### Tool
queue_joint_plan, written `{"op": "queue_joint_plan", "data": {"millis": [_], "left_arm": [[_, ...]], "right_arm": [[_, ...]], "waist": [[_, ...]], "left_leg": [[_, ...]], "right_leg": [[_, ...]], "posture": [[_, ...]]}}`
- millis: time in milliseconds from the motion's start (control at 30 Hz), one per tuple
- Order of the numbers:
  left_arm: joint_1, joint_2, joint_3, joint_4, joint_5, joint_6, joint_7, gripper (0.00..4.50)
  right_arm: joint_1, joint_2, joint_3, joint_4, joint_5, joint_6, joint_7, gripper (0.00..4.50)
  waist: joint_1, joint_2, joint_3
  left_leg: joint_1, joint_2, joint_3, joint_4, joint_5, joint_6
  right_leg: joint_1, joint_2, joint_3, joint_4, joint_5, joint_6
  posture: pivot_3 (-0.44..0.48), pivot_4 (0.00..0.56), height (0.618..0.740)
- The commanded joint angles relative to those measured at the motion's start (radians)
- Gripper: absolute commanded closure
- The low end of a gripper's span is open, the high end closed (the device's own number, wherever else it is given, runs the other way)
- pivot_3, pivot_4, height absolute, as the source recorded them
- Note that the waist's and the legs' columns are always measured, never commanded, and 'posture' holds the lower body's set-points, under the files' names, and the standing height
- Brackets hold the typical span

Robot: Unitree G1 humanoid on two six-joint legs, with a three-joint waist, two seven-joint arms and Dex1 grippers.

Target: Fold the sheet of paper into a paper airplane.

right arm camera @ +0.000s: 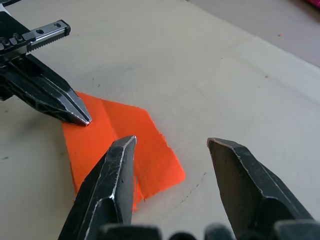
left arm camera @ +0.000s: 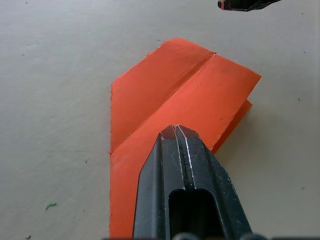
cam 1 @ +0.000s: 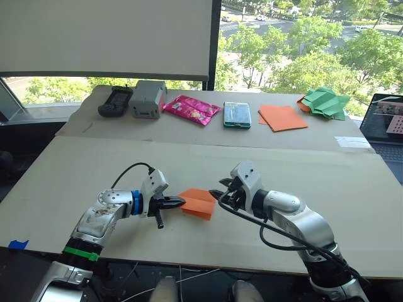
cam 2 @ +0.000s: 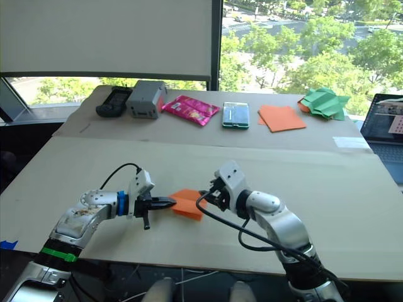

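Pressing sheet of paper point(cam 1: 199, 203), left hand point(cam 1: 180, 202) closed

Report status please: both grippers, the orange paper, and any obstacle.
Left gripper shut, tip on the folded sheet of paper. Right gripper open beside the paper, holding nothing. Nothing blocks it.

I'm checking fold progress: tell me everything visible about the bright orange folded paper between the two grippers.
The bright orange folded paper is thin and partly folded, with layered flaps, a sharp crease and one slanted edge. It lies flat on the beige cardboard tabletop. The left gripper, fingers shut, presses its tip down on it. The right gripper is open just above its far end, not clearly touching.
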Motion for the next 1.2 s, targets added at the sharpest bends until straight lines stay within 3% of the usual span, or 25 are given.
{"op": "queue_joint_plan", "data": {"millis": [33,233,500,1033,1200], "left_arm": [[0.009,0.002,0.007,-0.062,0.001,-0.009,0.003,4.50],[0.030,0.006,0.003,-0.091,-0.002,-0.001,0.004,4.50],[0.032,0.004,0.002,-0.090,0.000,0.000,0.006,4.50],[0.038,0.011,0.005,-0.100,-0.002,0.008,0.008,4.50],[0.041,0.013,0.004,-0.106,-0.002,0.012,0.008,4.50]], "right_arm": [[-0.037,0.050,-0.093,0.023,0.093,0.138,-0.025,1.92],[-0.085,0.073,-0.198,0.112,0.211,0.319,-0.009,1.92],[-0.127,0.125,-0.270,0.218,0.323,0.414,-0.001,1.92],[-0.185,0.182,-0.268,0.356,0.332,0.366,-0.034,1.92],[-0.183,0.170,-0.263,0.362,0.331,0.348,-0.028,3.37]], "waist": [[0.000,0.000,0.000],[0.001,0.001,0.000],[-0.002,0.001,0.000],[-0.012,0.002,0.000],[-0.015,0.002,0.000]], "left_leg": [[0.000,0.000,0.000,0.000,0.000,0.000],[0.000,0.000,0.000,0.000,0.000,0.000],[0.000,0.000,0.000,0.000,0.000,0.000],[-0.001,0.000,0.000,0.000,0.000,0.001],[-0.001,0.000,-0.001,0.000,0.000,0.001]], "right_leg": [[0.000,0.000,0.000,0.000,0.000,0.000],[0.000,0.000,0.000,0.000,0.000,0.000],[0.000,0.000,0.000,0.000,0.000,0.000],[-0.001,0.000,0.000,0.001,0.000,0.000],[-0.001,0.000,0.000,0.001,0.000,0.000]], "posture": [[0.000,0.150,0.702],[0.000,0.150,0.702],[0.000,0.150,0.702],[0.000,0.150,0.702],[0.000,0.150,0.702]]}}
